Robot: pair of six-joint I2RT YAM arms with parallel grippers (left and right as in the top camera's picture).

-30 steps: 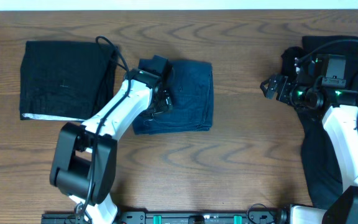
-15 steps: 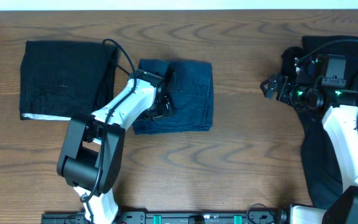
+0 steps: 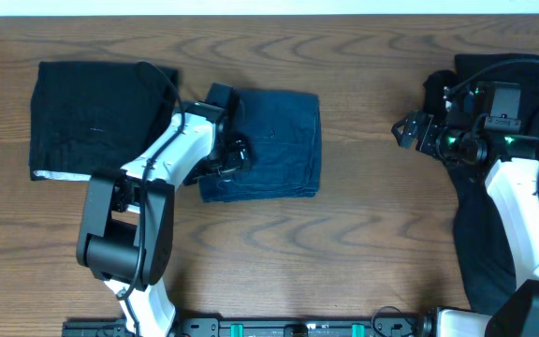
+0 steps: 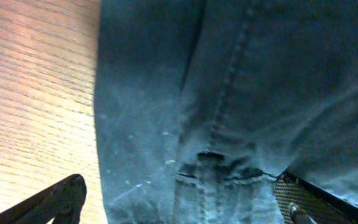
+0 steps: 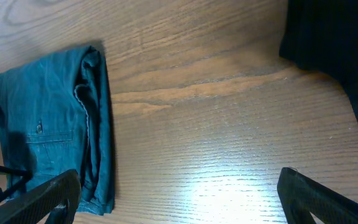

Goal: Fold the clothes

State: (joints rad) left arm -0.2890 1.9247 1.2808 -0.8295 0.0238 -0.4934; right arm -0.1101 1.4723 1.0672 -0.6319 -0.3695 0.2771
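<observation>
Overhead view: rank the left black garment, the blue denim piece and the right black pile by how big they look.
1. right black pile, though partly hidden
2. left black garment
3. blue denim piece, only slightly smaller

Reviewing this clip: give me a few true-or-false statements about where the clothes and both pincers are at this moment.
1. The denim-blue piece lies folded on the table. True.
2. The left pincer is shut on the denim. False: its jaws stand wide apart over the fabric, with nothing pinched.
3. A folded black garment lies beside the denim, on the left arm's side. True.
4. The right pincer holds a black garment. False: it is open and empty over bare wood.
5. A loose black pile lies under the right arm. True.
</observation>
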